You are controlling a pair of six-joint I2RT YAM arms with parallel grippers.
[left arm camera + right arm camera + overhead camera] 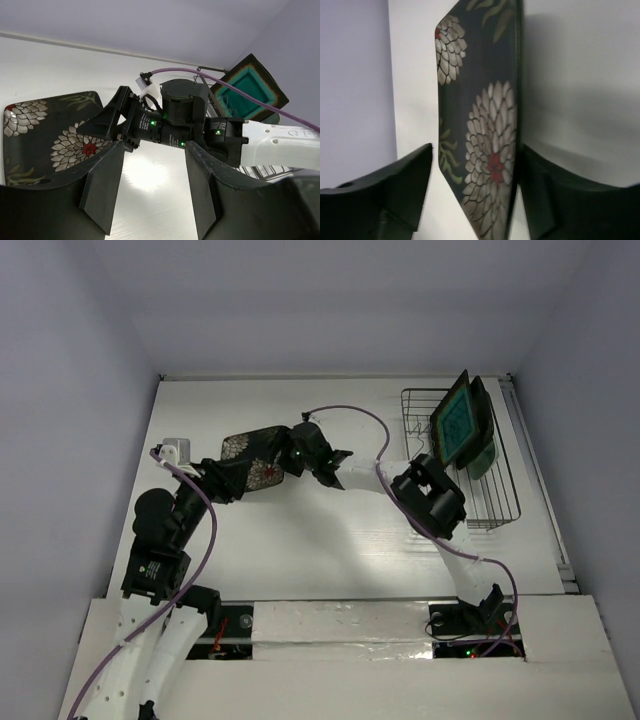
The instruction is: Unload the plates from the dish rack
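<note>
A black plate with white-red flowers (250,448) lies flat on the white table left of centre. My right gripper (288,455) reaches across to its right edge with the jaws open. In the right wrist view the plate (485,100) stands between the fingers, with a gap to the left finger. My left gripper (228,480) is open and empty at the plate's near side. The left wrist view shows the plate (45,135) and the right gripper (107,125). The wire dish rack (500,510) at far right holds a teal plate (455,425), a mint plate (484,458) and a dark one behind.
The right arm's white forearm (365,478) spans the table from the rack toward the plate. A small white block (175,452) sits on the left gripper's wrist. Purple cables loop over both arms. Walls close the table on three sides.
</note>
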